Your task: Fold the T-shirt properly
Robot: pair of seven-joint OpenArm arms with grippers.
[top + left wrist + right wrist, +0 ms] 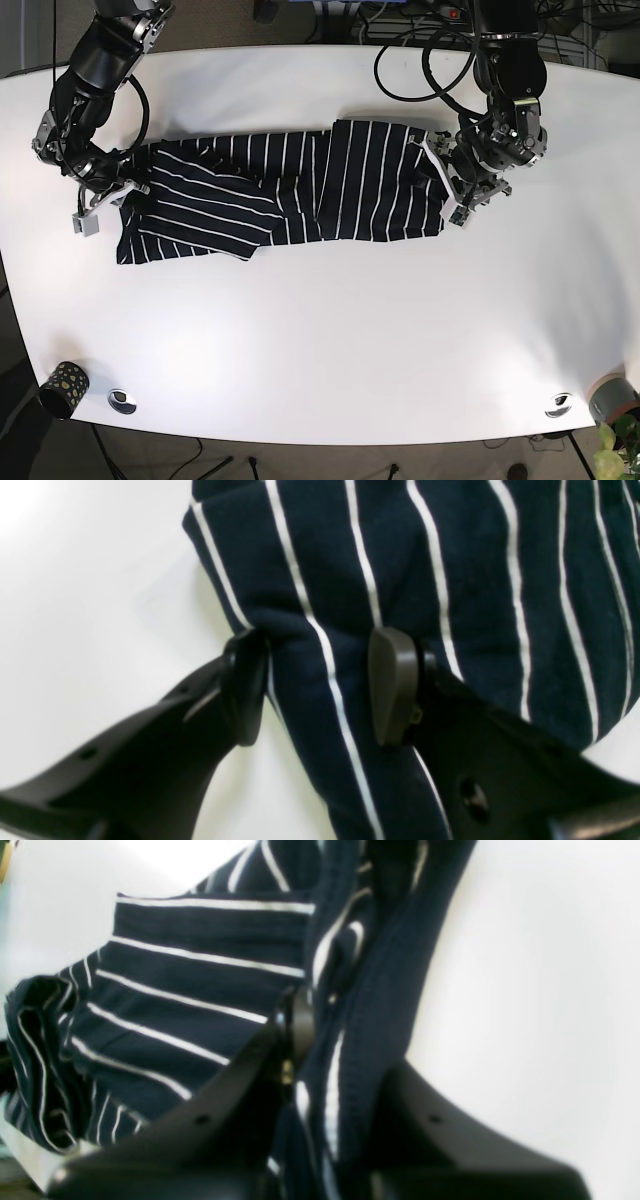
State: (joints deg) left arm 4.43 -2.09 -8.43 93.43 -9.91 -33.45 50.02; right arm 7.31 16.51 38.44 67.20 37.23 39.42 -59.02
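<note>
**Two tools pinch the striped T-shirt**

The big white surface (330, 350) holds a dark blue T-shirt (300, 190) with thin white stripes, lying stretched out sideways. The left tool (320, 685) is clenched on cloth at one end. The right tool (340, 1050) grips bunched cloth at the other end.

Navy T-shirt (290, 195) with thin white stripes, spread flat and lengthwise across the white table's far half. Partly folded: one striped panel laid slanting over the left part, its stripes running crosswise, the right part's stripes running up and down. Rumpled dark folds near the middle. Left end bunched and gathered into creases (45, 1055), right edge drawn into a wide fold. Lower hem uneven, stepping down toward the left.
</note>
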